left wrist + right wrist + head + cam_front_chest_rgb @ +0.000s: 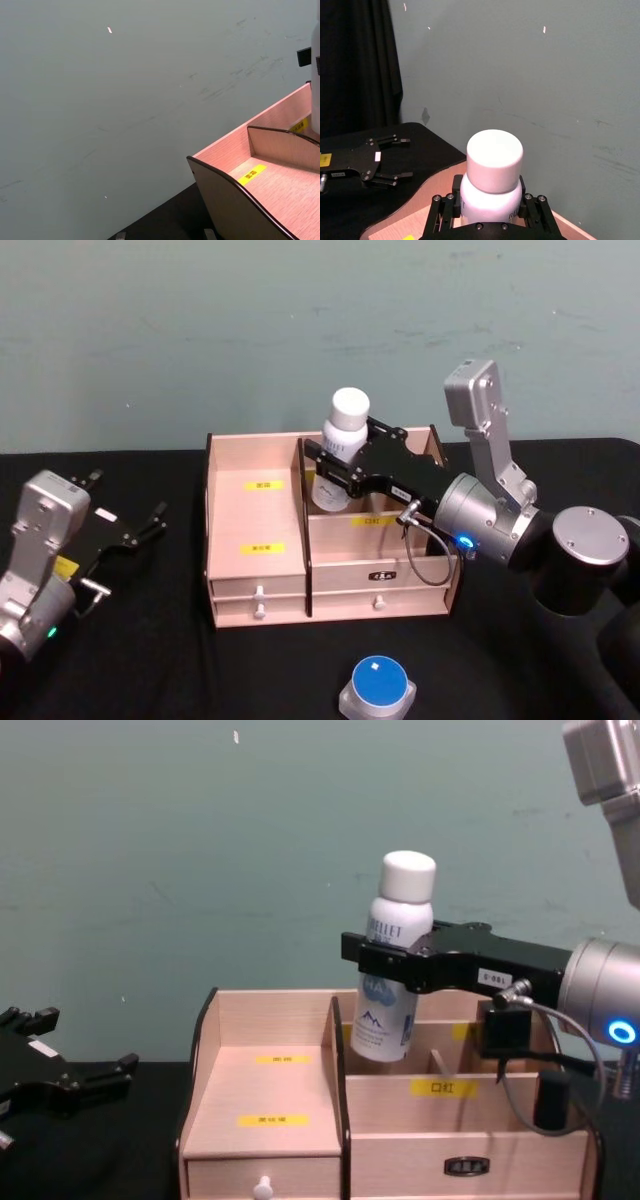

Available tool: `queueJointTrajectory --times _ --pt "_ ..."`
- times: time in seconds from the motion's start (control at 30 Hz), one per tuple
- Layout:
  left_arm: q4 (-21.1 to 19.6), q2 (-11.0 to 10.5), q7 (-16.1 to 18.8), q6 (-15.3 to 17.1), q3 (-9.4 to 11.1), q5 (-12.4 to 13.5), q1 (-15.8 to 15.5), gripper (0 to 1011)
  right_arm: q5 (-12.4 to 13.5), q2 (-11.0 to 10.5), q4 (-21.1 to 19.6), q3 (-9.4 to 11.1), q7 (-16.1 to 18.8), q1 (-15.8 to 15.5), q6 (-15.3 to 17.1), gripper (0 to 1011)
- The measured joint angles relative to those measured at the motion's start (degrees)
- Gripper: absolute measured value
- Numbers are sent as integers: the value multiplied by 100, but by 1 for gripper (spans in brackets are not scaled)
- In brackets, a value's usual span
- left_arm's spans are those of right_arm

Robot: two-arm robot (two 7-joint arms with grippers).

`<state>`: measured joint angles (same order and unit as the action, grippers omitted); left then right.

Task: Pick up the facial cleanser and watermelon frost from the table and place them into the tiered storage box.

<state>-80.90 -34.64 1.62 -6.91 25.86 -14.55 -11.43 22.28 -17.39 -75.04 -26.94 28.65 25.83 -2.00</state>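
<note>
A scuffed grey-green wall [250,330] stands behind the black-covered table [150,660]; a dark curtain [355,60] hangs beside it.

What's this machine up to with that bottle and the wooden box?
The right gripper has its fingers clamped around a white bottle and holds it, slightly tilted, with its bottom end in a rear compartment of the wooden storage box. A small blue-lidded jar sits on the black table in front of the box, not yet picked up. The left gripper rests open off to the left, holding nothing.
</note>
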Motion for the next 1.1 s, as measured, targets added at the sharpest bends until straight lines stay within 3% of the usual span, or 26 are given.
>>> queueJointTrajectory --times 0.67,1.1 --pt "0 0 0 0 0 0 0 1010 -119 23 241 59 -2 78 -71 601" --pt "0 0 0 0 0 0 0 1010 -154 146 536 49 82 181 -235 601"
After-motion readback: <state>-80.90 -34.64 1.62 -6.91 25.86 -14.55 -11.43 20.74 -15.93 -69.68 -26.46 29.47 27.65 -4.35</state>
